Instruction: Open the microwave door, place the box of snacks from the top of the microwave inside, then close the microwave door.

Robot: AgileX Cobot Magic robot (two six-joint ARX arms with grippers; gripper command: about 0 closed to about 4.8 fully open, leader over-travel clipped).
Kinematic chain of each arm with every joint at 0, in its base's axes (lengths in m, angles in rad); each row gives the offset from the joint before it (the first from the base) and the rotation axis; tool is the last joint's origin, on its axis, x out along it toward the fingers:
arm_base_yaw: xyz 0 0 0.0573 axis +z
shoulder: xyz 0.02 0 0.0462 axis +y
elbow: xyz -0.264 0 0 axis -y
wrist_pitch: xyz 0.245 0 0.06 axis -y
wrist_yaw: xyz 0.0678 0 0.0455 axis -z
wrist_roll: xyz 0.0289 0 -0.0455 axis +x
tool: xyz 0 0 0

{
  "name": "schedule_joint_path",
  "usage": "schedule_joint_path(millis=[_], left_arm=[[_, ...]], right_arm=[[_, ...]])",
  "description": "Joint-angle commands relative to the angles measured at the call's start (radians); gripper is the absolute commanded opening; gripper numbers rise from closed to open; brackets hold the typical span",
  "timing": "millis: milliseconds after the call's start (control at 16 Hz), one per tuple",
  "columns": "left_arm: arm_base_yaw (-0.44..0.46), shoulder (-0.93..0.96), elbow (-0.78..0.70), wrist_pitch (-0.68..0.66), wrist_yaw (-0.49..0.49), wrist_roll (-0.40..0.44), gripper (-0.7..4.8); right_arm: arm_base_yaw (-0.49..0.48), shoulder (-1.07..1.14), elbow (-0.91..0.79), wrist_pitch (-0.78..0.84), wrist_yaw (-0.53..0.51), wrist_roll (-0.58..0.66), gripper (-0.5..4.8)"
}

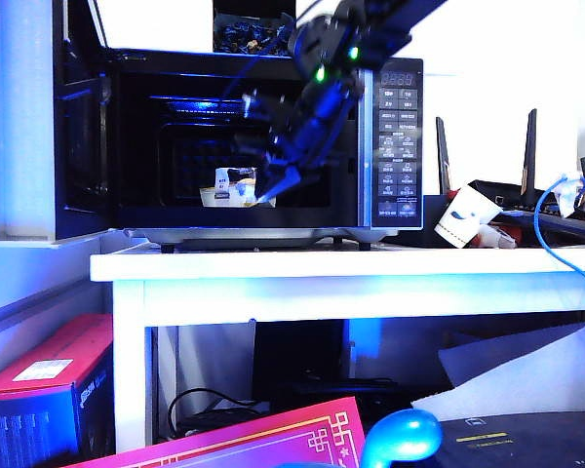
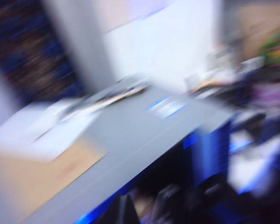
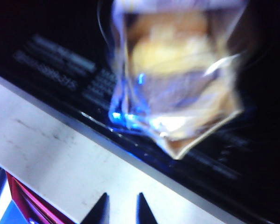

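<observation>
Microwave (image 1: 263, 136) stands on the white table (image 1: 351, 265), door (image 1: 78, 146) swung open at frame left. Box of snacks (image 1: 232, 188) sits inside the cavity, centre frame. Right tool (image 3: 121, 205) is narrowed and empty, just outside the cavity, the box directly ahead. Left tool's state cannot be told. No legible lettering.

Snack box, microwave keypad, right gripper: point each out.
box of snacks (image 1: 229, 191): exterior view, tub's front wall, inside the open microwave.
microwave keypad (image 1: 398, 146): exterior view, middle button rows.
right gripper (image 3: 121, 205): right wrist view, gap between the nearly closed fingertips.
</observation>
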Motion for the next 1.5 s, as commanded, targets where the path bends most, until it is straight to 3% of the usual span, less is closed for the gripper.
schedule_joint_path(millis=[63,188,313,627,815,940,1191,1504], left_arm=[[-0.001,-0.051,0.003,-0.201,-0.311,0.005,-0.05],[0.009,-0.061,0.003,-0.341,-0.423,0.028,-0.05],[0.016,-0.062,0.003,-0.381,-0.484,0.029,-0.05],[0.016,-0.062,0.003,-0.447,-0.509,0.018,-0.05],[0.016,-0.061,0.002,-0.468,-0.547,0.006,-0.05],[0.016,-0.061,0.002,-0.502,-0.547,-0.006,-0.05],[0.016,-0.053,-0.019,-0.586,-0.542,-0.057,-0.05],[0.026,-0.052,-0.111,-0.586,-0.597,-0.093,-0.05]], right_arm=[[0.001,0.02,0.005,0.109,-0.021,-0.001,0.84],[0.001,0.032,0.005,0.167,-0.023,-0.001,0.84],[0.001,0.049,0.005,0.235,-0.024,0.0,0.84],[0.0,0.109,0.005,0.456,-0.018,0.003,0.84],[0.001,0.113,0.008,0.491,-0.013,0.002,0.84],[0.001,0.069,0.01,0.387,-0.012,-0.002,0.84],[0.001,-0.185,0.01,0.017,-0.013,-0.005,0.83],[0.0,-0.505,0.01,-0.013,-0.008,-0.005,0.83]])
